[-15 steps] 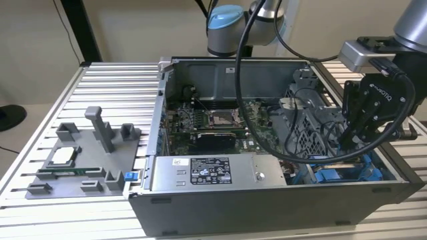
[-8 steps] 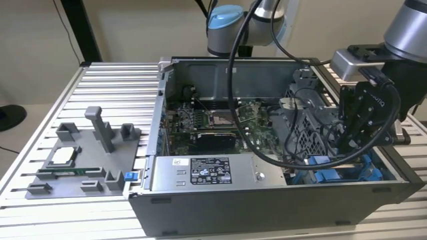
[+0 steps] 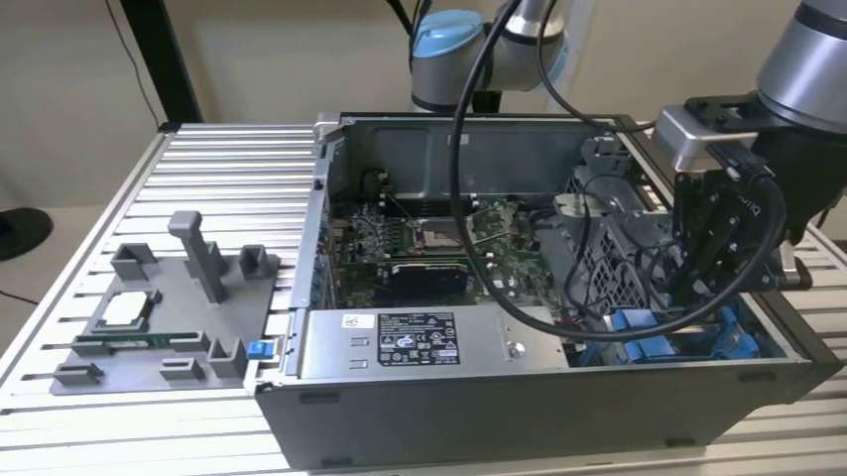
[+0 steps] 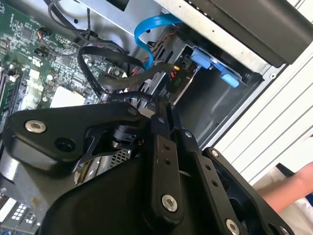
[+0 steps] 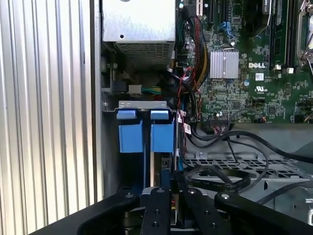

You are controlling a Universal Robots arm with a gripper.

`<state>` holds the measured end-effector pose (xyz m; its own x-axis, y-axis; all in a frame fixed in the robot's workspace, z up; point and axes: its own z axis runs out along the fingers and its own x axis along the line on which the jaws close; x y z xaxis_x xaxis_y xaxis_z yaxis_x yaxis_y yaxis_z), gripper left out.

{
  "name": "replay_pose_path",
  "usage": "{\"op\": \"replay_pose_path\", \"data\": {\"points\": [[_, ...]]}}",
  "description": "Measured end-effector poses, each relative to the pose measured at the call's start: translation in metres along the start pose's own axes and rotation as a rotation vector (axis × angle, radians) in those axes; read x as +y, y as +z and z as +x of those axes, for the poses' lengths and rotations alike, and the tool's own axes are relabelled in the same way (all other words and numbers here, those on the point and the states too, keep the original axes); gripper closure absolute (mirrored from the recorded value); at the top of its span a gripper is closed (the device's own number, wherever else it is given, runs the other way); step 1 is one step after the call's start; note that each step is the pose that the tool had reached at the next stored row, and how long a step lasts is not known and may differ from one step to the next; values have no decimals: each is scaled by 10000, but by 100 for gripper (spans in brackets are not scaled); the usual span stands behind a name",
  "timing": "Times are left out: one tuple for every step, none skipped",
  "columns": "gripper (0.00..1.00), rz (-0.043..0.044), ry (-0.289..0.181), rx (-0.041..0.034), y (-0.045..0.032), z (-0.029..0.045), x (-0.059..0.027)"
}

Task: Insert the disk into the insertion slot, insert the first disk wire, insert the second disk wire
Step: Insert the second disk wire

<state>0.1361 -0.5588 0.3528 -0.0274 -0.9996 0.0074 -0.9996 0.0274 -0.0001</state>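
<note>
black gripper (image 5: 170, 196) sits low in the open grey computer case (image 3: 530, 407), over the grey metal drive bay with blue plastic clips (image 5: 145, 132); finger state: can't tell.

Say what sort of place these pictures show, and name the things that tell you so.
Probably a robotics lab or test bench: an open computer case lies on a slatted aluminium table, a robot arm reaches into it, and a grey fixture tray holds parts beside it.
</note>
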Motion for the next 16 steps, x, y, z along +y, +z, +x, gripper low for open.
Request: {"op": "replay_pose_path", "data": {"points": [[100,2,1,-4,3,2,0],[100,3,1,-5,6,4,0],[100,3,1,-6,7,7,0],[100,3,1,-11,9,11,0],[100,2,2,-18,12,16,-1],[100,3,2,-24,14,20,-1],[100,2,2,-31,16,25,-3],[100,2,1,-40,18,28,-4],[100,2,2,-48,20,29,-6],[100,1,1,-57,20,29,-8],[100,1,1,-69,23,29,-11],[100,1,2,-78,24,30,-13],[100,2,2,-84,25,30,-15],[100,2,1,-92,27,31,-18],[100,1,0,-99,29,32,-23],[100,1,1,-107,31,33,-27]]}}
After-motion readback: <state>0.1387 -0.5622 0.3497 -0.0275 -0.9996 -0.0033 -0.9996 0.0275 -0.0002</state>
